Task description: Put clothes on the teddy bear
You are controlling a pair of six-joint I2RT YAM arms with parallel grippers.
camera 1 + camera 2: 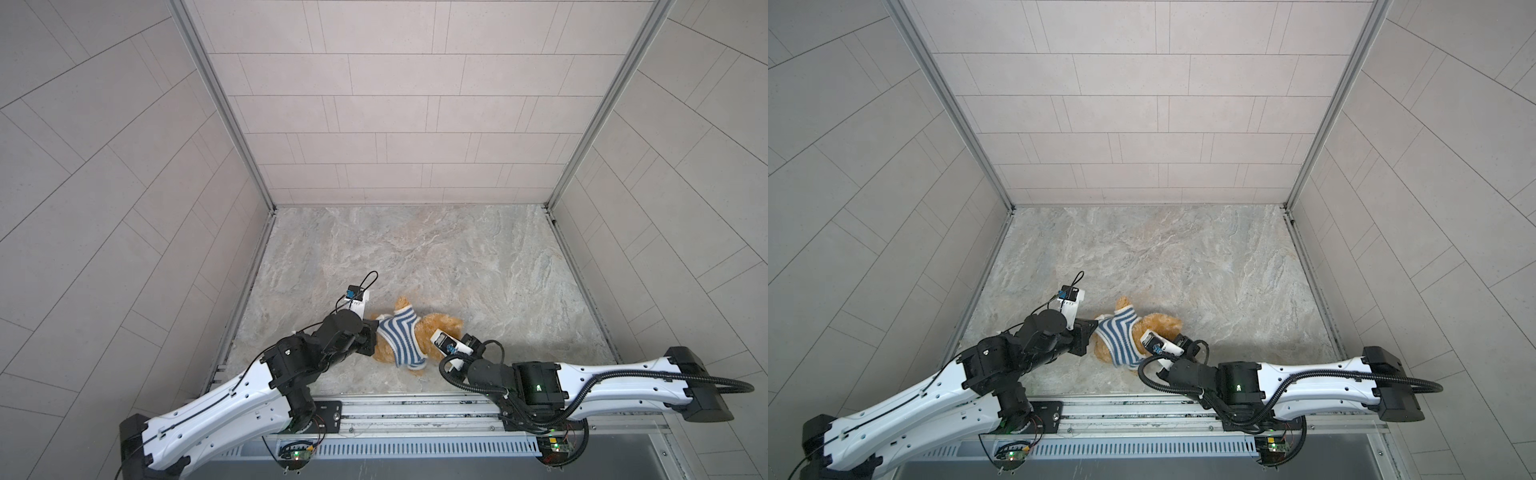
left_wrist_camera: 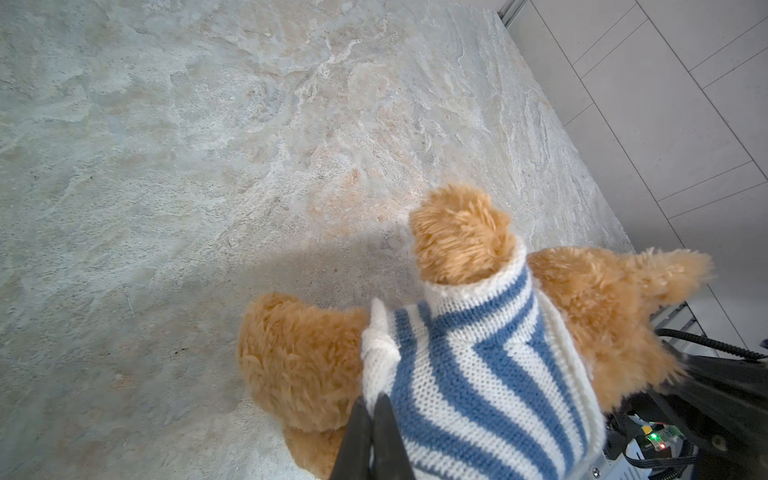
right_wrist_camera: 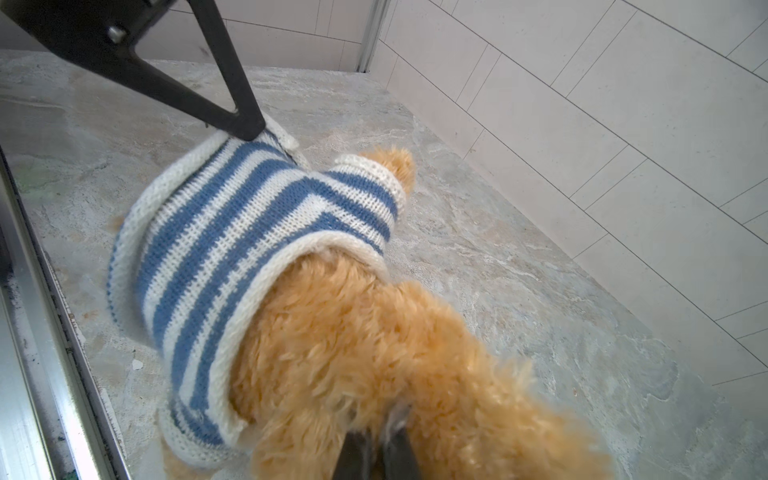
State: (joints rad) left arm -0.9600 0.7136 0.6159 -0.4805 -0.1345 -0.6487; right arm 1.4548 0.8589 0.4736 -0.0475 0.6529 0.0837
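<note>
The teddy bear (image 1: 442, 328) lies near the front edge of the stone-look table (image 1: 415, 257), between the two arms, and in both top views a blue-and-white striped sweater (image 1: 399, 336) is already wrapped round its middle. The left gripper (image 1: 375, 332) meets the knit from its own side. The right arm reaches in from the other side, but its wrist camera hides the fingertips, so from up here we cannot tell what they are doing.

Over to the left wrist view: the left gripper (image 2: 372, 432) has its jaws pressed together on the white edge of the sweater (image 2: 478, 374). One paw (image 2: 461, 237) pokes out through a sleeve (image 2: 478, 286), and golden fur (image 2: 299, 357) shows on both sides of the knit.

Now the right wrist view: the right gripper (image 3: 376, 449) is pinched shut deep in the bear's fur (image 3: 353, 353), just beyond the sweater's rolled rim (image 3: 257, 291). Whether that end is head or rump we cannot make out. At the far side we see the left claw clamped on the opposite edge.

So we judge this the stretch-and-seat step: one arm anchors the bear, the other draws the garment along the body. The next move calls for a steady opposing pull. The bear is soft, so a jerk could drag the whole toy or tug the sleeve back off the paw.
</note>
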